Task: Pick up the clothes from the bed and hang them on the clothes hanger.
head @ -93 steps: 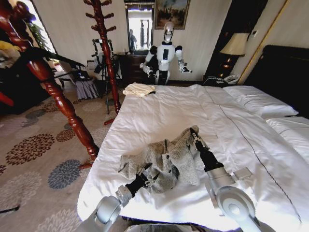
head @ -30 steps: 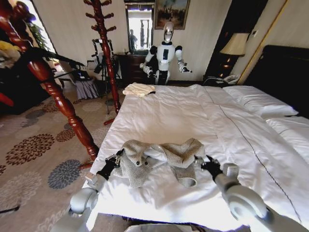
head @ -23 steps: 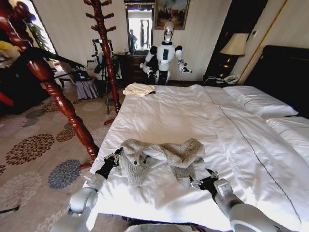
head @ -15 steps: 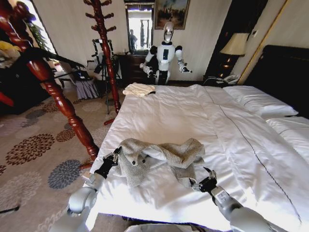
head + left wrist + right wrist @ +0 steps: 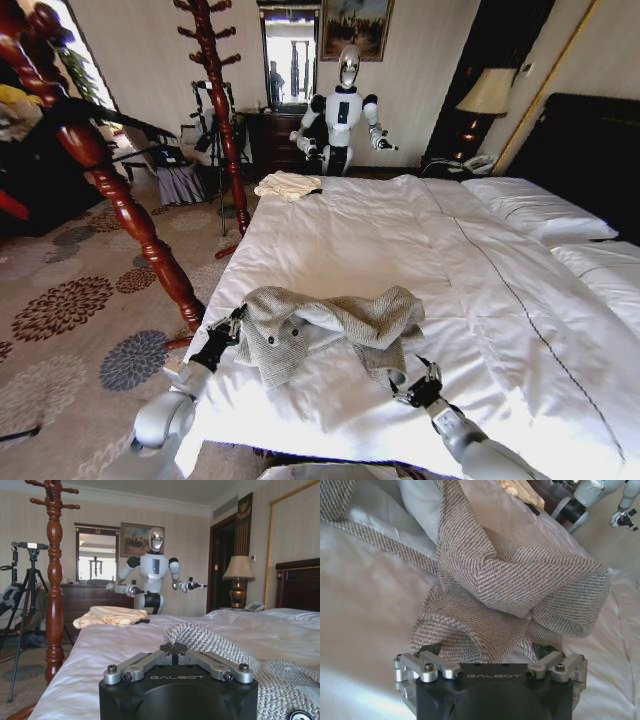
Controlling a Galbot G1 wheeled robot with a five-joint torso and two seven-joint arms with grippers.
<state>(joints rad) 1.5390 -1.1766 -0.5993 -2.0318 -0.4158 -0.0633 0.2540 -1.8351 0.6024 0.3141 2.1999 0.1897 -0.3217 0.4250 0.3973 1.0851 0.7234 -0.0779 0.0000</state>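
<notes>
The right arm has drawn back toward the near edge of the bed (image 5: pixel 330 225). Spread on the duvet there, the jacket (image 5: pixel 330 325) runs long across the mattress, one sleeve trailing toward the right end effector (image 5: pixel 415 385), whose fingers stand released around that fold. Left end effector (image 5: pixel 232 322) is clenched at the jacket's left end. Bunched cloth may slip, or the duvet get pinched.

Wide bare duvet lies open on the bed (image 5: pixel 360 230) beyond the crumpled clothes (image 5: pixel 325 330) toward the pillows, while off its left edge the reddish coat stand (image 5: pixel 120 200) crowds the left claw (image 5: pixel 232 320), and the right claw (image 5: pixel 418 383) butts against fabric.
</notes>
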